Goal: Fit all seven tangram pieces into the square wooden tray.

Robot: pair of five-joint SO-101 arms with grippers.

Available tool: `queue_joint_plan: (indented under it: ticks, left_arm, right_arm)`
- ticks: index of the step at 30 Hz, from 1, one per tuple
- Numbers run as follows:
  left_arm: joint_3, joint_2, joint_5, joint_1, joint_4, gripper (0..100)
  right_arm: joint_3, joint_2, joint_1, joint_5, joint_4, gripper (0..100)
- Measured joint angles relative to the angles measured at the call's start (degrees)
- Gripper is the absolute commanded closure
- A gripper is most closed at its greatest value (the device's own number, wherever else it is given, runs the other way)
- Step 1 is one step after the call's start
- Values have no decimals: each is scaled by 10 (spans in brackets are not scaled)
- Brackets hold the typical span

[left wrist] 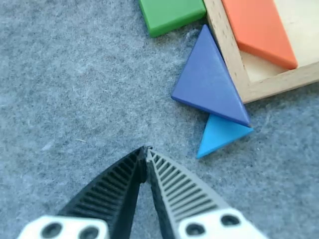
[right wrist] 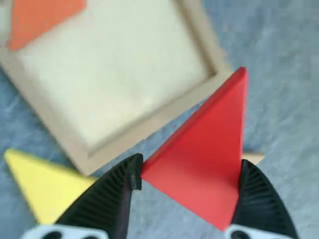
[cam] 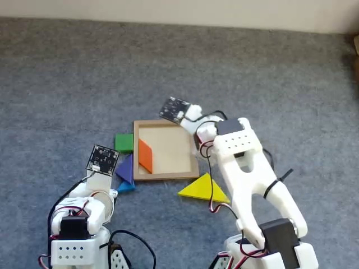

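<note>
My right pincer (right wrist: pixel 191 167) is spread wide and grasps a red triangle (right wrist: pixel 204 159), with its fingers (right wrist: pixel 119 189) pressed against two opposite edges of the piece. The triangle sits just outside one corner of the tray (right wrist: pixel 149 119), and one of its points reaches up beside the rim. I cannot tell whether it touches the wood. In the high view my right arm stretches from the lower right of the frame up to the tray's right edge, near the middle of the frame.

My left pincer (left wrist: pixel 146 151) is clenched, tips meeting with nothing between them, over the grey worktop (cam: pixel 252 67). It is near the light blue triangle (left wrist: pixel 219 135) but apart from it. In the high view my left arm stands at the lower left of the frame, and its wrist is just left of the tray's lower left corner.

An orange piece (cam: pixel 145 155) lies flat inside the tray, along its left wall. A green square (cam: pixel 124 142) lies on the worktop just outside the left rim, near the upper left corner. A dark blue triangle (left wrist: pixel 209 79) rests with one edge against the outside of the rim by the lower left corner, and the light blue triangle touches its lowest point. A yellow triangle (cam: pixel 205 189) lies on the worktop just below the tray's lower right corner.
</note>
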State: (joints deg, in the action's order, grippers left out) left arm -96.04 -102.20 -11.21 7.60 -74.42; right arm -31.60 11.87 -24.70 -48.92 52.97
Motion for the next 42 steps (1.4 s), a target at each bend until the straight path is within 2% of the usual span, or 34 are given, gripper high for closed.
queue_joint_plan:
  ticks: [5, 10, 22, 28, 33, 38, 42]
  left_arm:
    - [0, 0, 0, 0, 0, 993]
    - [0, 0, 0, 0, 0, 993]
    - [0, 0, 0, 0, 0, 993]
    - [0, 0, 0, 0, 0, 993]
    - [0, 0, 0, 0, 0, 993]
    - [0, 0, 0, 0, 0, 993]
    - [0, 0, 0, 0, 0, 993]
  right_arm:
    - [0, -4, -33, 0, -47, 783]
    - [0, -74, -65, -1, -62, 783]
    - [80, -187, -95, -2, -91, 782]
    - [104, -215, -120, -64, -91, 779]
    - [104, -225, -127, -74, -91, 776]
    - [104, -225, -128, -74, -91, 671]
    - [104, -225, -128, -46, -91, 646]
